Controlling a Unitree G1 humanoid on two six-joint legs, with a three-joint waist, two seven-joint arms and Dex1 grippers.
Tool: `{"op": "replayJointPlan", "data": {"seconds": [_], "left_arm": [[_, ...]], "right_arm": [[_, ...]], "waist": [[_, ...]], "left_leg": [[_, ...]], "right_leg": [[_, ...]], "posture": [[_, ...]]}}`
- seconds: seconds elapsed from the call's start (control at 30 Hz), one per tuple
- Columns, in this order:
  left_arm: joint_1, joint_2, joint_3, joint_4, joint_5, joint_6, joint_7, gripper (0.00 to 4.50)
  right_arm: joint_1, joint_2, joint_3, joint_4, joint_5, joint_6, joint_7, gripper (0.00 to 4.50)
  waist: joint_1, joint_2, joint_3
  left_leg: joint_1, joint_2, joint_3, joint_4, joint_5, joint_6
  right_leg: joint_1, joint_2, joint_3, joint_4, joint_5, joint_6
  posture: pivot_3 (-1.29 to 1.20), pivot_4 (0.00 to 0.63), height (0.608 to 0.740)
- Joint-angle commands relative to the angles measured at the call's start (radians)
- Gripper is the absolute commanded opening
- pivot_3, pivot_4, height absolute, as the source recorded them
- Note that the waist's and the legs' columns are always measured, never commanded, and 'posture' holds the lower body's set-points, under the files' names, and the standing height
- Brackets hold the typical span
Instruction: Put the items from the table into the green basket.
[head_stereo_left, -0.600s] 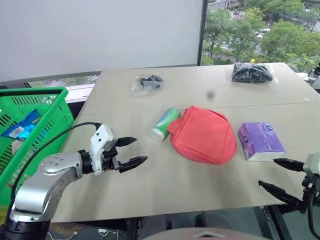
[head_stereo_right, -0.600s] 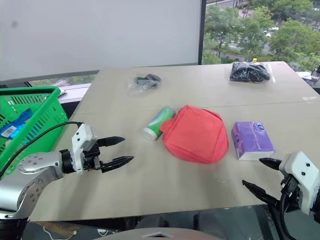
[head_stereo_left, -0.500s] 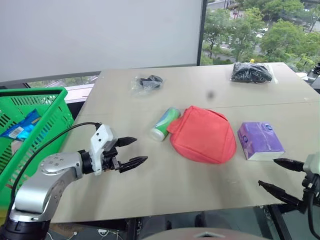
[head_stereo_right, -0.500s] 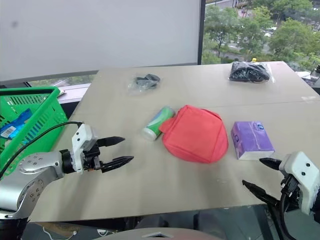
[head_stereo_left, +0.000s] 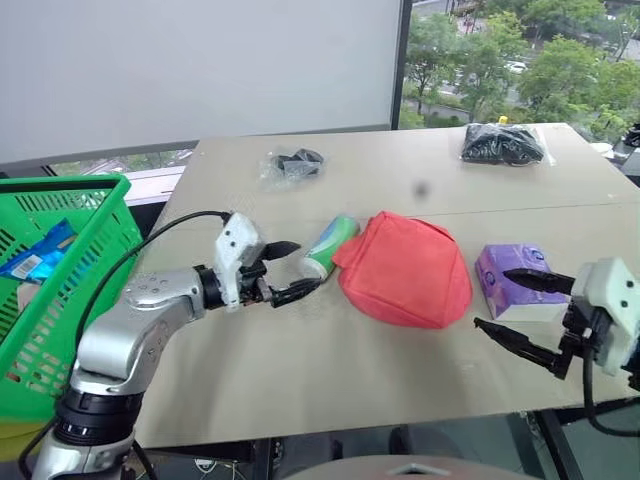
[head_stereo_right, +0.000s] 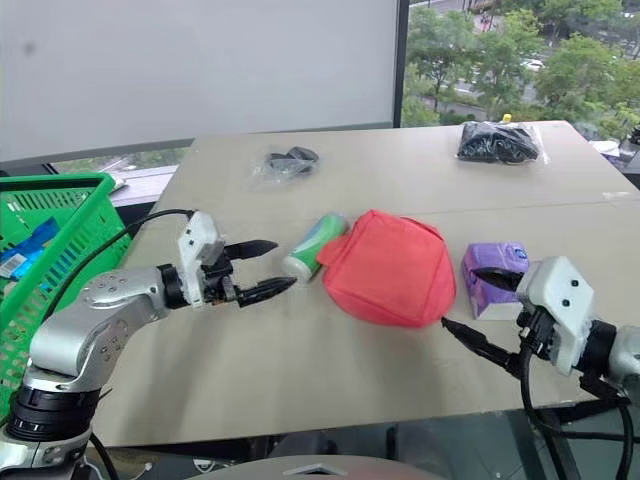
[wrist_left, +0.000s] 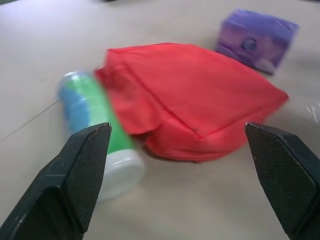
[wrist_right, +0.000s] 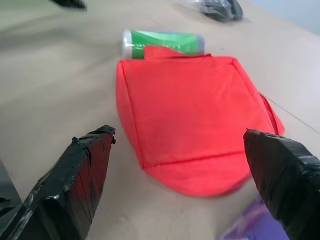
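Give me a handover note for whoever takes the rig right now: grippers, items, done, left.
Left gripper: open, empty, at the cap end of the white-and-green bottle, not touching it.
Right gripper: open, empty, by the purple tissue pack.
Red pouch lies between bottle and pack, its edge against the bottle.
Two clear bags of black things at the table's far side: small one, larger one.
Green basket sits off the table's left edge, a blue packet inside.
Done: none of these five is in.
Left: all five.
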Motion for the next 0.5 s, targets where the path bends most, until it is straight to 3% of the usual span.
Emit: {"op": "replayJointPlan", "data": {"seconds": [0.03, 0.23, 0.5], "left_arm": [[-0.003, 0.027, -0.043, -0.038, 0.027, -0.065, -0.070, 4.41], [0.027, 0.050, -0.106, -0.025, 0.123, -0.222, -0.142, 4.41], [-0.195, -0.044, -0.327, 0.131, 0.321, -0.396, -0.208, 4.41]], "right_arm": [[-0.021, -0.033, 0.067, 0.008, -0.073, -0.058, 0.007, 4.50], [-0.092, -0.042, 0.204, 0.024, -0.115, -0.056, -0.021, 4.50], [-0.076, -0.058, 0.187, 0.019, -0.119, -0.095, 0.030, 4.50]], "waist": [[0.000, 0.000, 0.000], [-0.002, 0.001, 0.001], [0.026, -0.001, 0.001]], "left_leg": [[0.000, 0.000, 0.000, 0.000, 0.000, 0.000], [0.001, 0.001, 0.002, 0.000, 0.000, 0.000], [-0.001, -0.001, 0.000, 0.001, 0.000, 0.001]], "right_leg": [[0.000, 0.001, 0.000, 0.000, 0.000, 0.000], [0.000, 0.002, 0.001, 0.000, 0.000, 0.000], [0.000, 0.001, 0.000, 0.000, 0.000, 0.000]], "posture": [[-0.07, 0.000, 0.740], [-0.04, 0.000, 0.740], [-0.06, 0.000, 0.740]]}}
